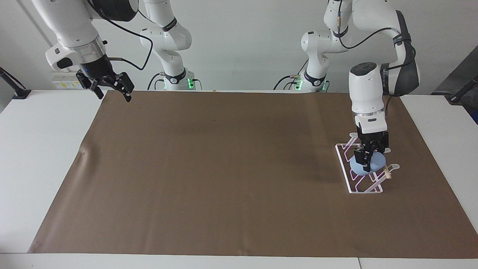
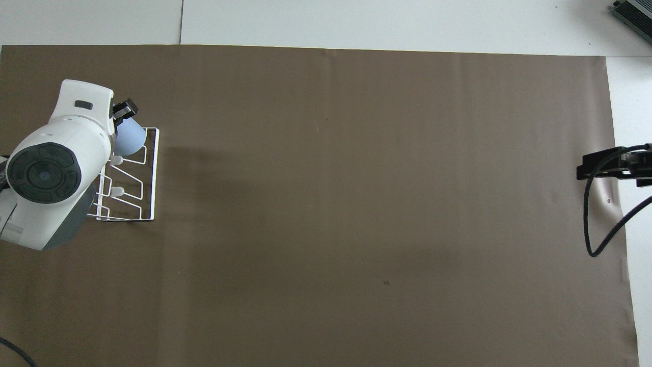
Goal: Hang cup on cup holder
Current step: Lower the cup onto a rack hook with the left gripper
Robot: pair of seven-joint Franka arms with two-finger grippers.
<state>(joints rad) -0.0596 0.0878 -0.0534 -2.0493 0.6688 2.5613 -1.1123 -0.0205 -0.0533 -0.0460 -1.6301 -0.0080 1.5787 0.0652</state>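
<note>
Facing view: the left gripper (image 1: 367,161) is clenched on the cup (image 1: 368,165), which sits low among the prongs of the cup holder (image 1: 361,172) at the left arm's end of the brown mat (image 1: 224,168). The step in hand looks like seating the cup on a prong; next comes releasing it and lifting clear without tipping the rack. Whether a prong is inside the cup is hidden by the fingers. The right gripper (image 1: 112,85) waits with jaws released above the mat's short edge on the right arm's side.

Overhead view: the left arm's wrist covers much of the cup holder (image 2: 147,176) and part of the cup (image 2: 129,141). The right gripper (image 2: 611,165) is cut off at the frame edge.
</note>
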